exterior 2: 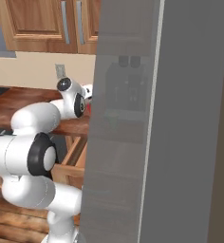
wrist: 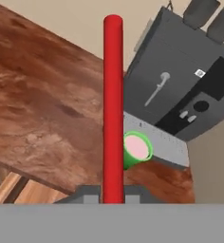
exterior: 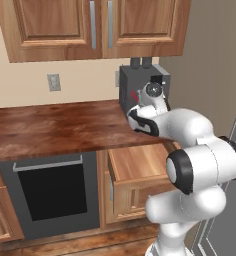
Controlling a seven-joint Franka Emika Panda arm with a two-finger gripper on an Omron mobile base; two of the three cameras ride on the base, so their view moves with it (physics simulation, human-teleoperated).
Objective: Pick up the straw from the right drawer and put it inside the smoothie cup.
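One straw, pinched in the gripper and running up frame centre, lines up with the smoothie cup just right of it, probably for the drop-in.

Surface: glossy, mottled dark wood. Straw: smooth, matt red. Smoothie cup: smooth green. Right drawer: light-brown wood. Coffee machine: matt grey.
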